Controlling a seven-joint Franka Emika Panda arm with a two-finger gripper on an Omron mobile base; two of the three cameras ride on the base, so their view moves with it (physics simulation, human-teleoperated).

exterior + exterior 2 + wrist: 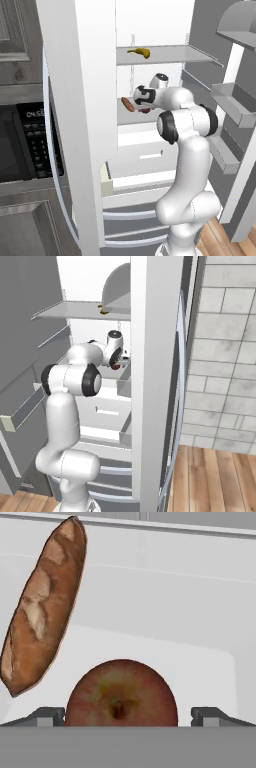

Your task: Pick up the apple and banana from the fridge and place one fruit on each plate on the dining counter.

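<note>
The fridge [150,30] stands open with the arm reaching onto its middle shelf; the banana [140,52] lies on the shelf above. The gripper [128,717] (fingers spread wide, one each side) brackets the apple [121,693], gripping nothing, beside a brown roll [42,607]

A: Items counted inside the fridge [150,30]?
B: One banana [139,52], at 12 o'clock on the upper shelf; one apple [121,693], at 6 o'clock in the hand view; one brown bread roll [42,605], at 10 o'clock.
A: And appliances?
B: One fridge; one black microwave [25,142], at 9 o'clock.
</note>
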